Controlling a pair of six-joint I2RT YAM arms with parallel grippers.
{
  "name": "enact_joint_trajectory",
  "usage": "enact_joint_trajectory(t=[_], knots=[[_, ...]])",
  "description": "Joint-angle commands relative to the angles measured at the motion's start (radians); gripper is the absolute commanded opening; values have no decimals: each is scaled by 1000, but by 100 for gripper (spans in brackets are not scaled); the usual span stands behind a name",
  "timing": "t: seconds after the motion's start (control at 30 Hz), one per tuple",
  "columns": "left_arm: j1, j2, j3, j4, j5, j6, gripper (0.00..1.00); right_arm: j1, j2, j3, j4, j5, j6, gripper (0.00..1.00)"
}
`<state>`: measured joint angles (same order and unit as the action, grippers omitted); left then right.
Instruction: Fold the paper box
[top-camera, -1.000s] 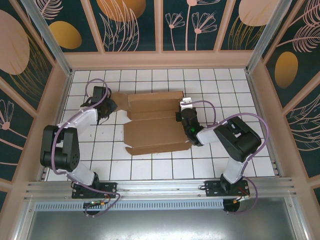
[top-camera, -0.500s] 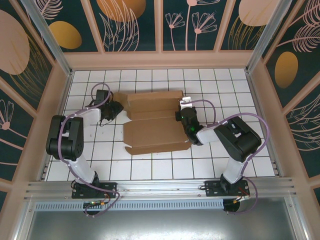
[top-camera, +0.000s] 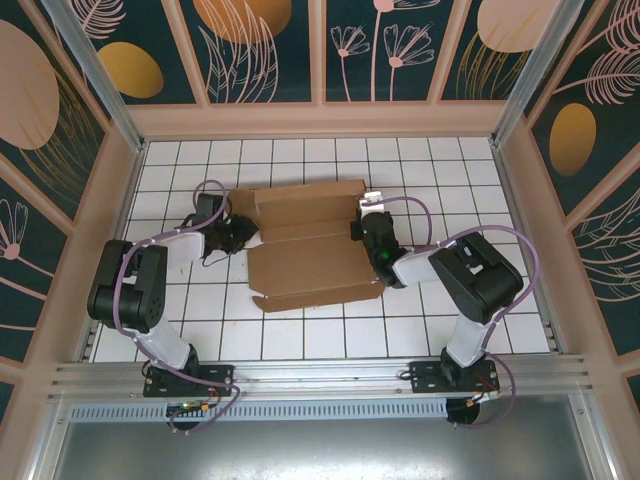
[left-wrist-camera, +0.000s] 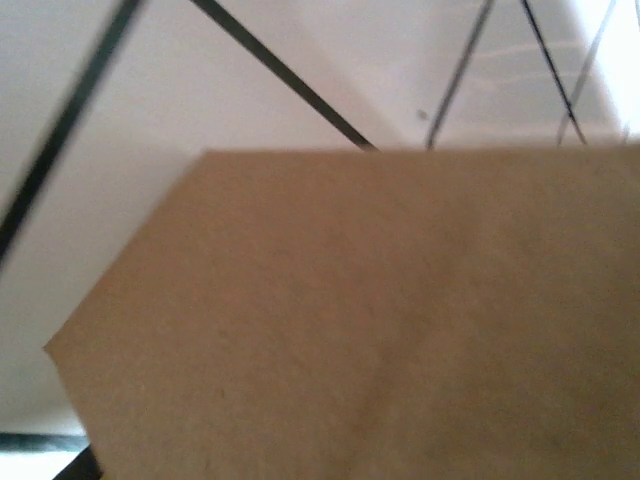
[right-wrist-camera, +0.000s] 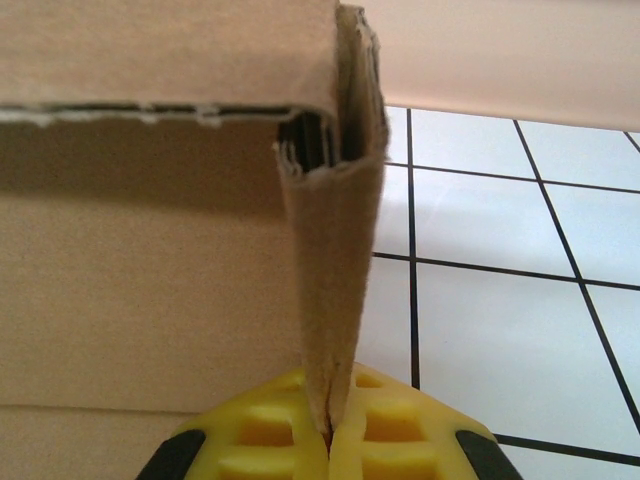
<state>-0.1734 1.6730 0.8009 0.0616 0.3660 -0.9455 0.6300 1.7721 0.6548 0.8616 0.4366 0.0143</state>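
Right gripper (right-wrist-camera: 328, 428) clamps the paper box (top-camera: 312, 262) flap; left gripper (top-camera: 240, 236), at its edge, too small to judge.

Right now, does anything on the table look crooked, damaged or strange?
The cardboard box lies slightly crooked against the grid lines of the table. Its flap, pinched upright in the right gripper, has a ragged, frayed edge at the fold. Nothing else stands out.

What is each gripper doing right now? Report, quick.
Left gripper: beside the paper box, at its left flap; cannot be told.
Right gripper: closed, pinching an upright flap of the paper box.
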Motion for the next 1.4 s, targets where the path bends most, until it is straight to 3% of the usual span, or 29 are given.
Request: enact_joint_trajectory(t=[0.0, 0.37, 0.7, 0.9, 1.03, 1.07, 1.17, 1.37], knots=[[-23, -30, -5, 12, 44, 0, 26, 0, 53, -4, -139, -37, 31, 1], [-63, 104, 17, 47, 35, -26, 25, -5, 49, 2, -160, -24, 39, 0], [-63, -272, -33, -97, -178, 125, 44, -77, -4, 16, -193, -27, 43, 0], [-62, -530, -112, -55, -147, 283, 52, -157, -10, 37, -222, -114, 85, 0], [-59, -666, -86, -105, -359, 445, 52, -158, -8, 27, -205, -133, 81, 0], [-55, -667, -77, -110, -404, 466, 56, -159, -8, 24, -202, -135, 81, 0], [-14, -586, -53, -60, -430, 486, 57, -158, -4, 16, -191, -152, 78, 0], [81, -269, 83, 34, -370, 395, 58, -158, 1, 3, -185, -188, 84, 0]])
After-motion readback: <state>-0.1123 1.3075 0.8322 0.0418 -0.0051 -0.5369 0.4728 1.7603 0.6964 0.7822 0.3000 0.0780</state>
